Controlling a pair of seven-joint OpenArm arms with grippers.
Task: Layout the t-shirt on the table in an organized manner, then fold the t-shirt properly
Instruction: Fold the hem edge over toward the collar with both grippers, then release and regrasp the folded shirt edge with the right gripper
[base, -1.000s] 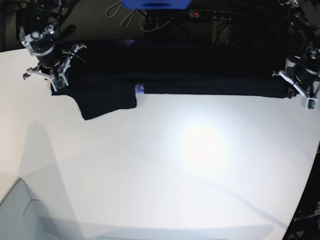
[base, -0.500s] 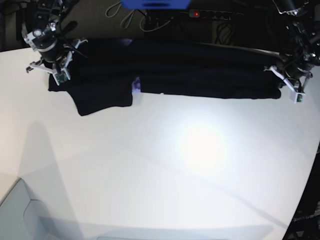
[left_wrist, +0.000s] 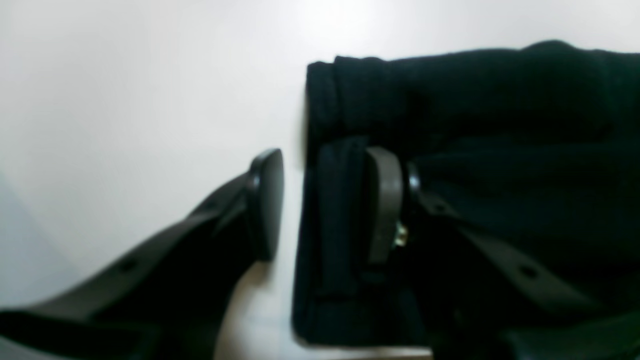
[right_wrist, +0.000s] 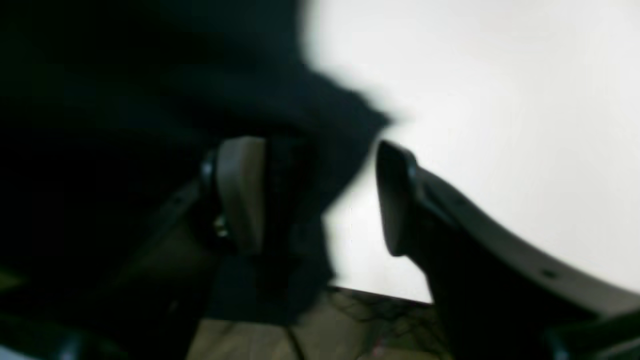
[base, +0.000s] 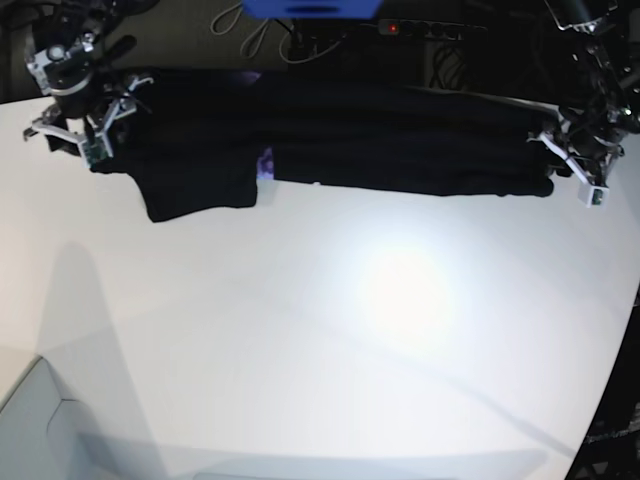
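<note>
The black t-shirt (base: 380, 140) lies stretched in a long band along the far edge of the white table (base: 350, 330), with one sleeve (base: 200, 190) reaching toward me and a small purple patch (base: 266, 163) beside it. My left gripper (base: 580, 172) is at the shirt's right end. In the left wrist view it (left_wrist: 322, 200) is open, with the shirt's folded edge (left_wrist: 335, 235) between the jaws and a gap to one finger (left_wrist: 265, 200). My right gripper (base: 80, 135) is at the left end. In the right wrist view it (right_wrist: 317, 197) is open around the cloth (right_wrist: 295, 200).
The table's far edge runs just behind both grippers, with floor below it in the right wrist view (right_wrist: 310, 330). A blue object (base: 310, 8), a power strip (base: 430, 28) and cables lie beyond the table. A grey panel (base: 40, 430) sits at the near left corner.
Both grippers and the shirt between them have shifted toward the table's far edge. The sleeve and purple patch moved with them.
</note>
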